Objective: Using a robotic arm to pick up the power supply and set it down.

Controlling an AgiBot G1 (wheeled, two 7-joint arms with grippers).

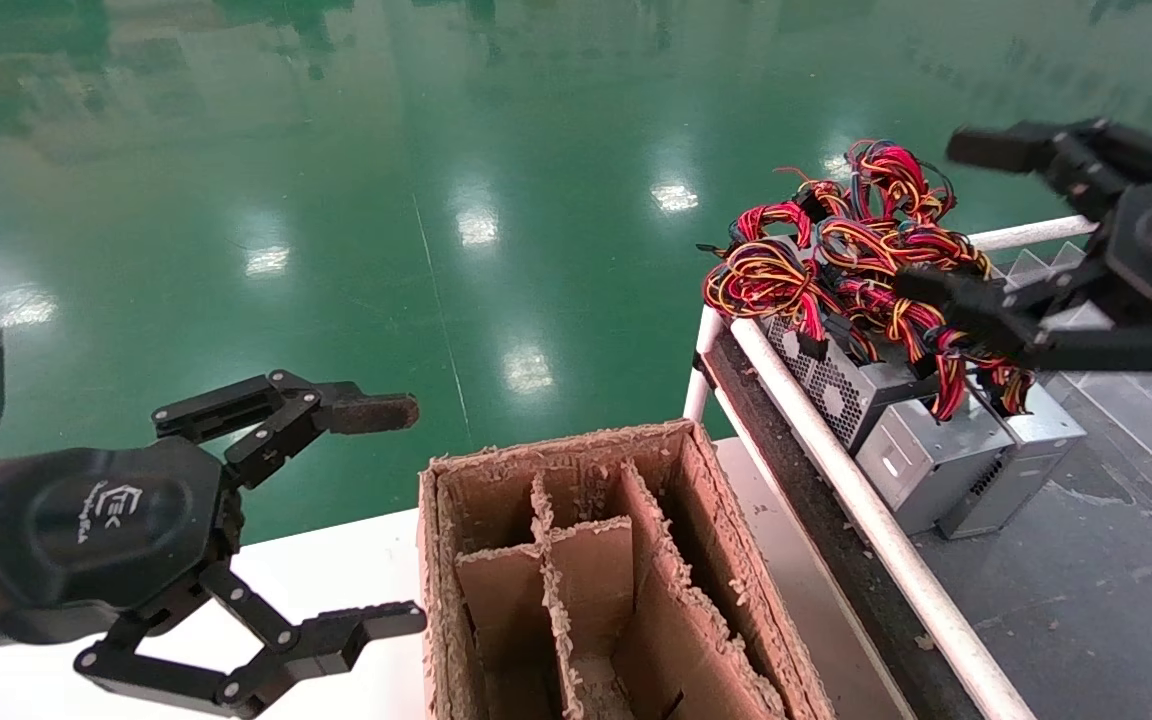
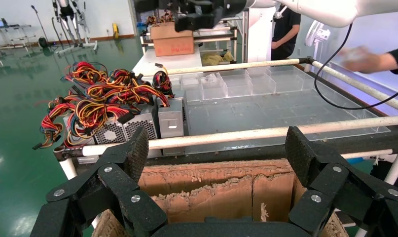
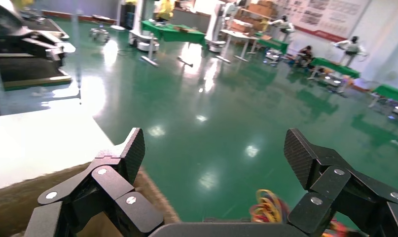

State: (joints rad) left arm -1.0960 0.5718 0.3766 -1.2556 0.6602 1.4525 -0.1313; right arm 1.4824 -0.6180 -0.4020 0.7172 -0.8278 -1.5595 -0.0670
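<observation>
power supply [image 1: 921, 455]: grey sheet metal | box [image 1: 626, 560]: frayed cardboard | floor [image 1: 336, 200]: glossy

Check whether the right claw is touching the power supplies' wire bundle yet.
Cannot tell. In the head view the open right claw overlaps the wire bundle above the power supplies, so depth is unclear; the right wrist view shows only wire tips between the fingers.

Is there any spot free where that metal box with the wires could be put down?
The cardboard box has open compartments between its dividers. The white table left of it is bare near the left gripper. The dark tray is bare nearer the robot; the power supplies and wires crowd its far left corner, under the open right gripper.
</observation>
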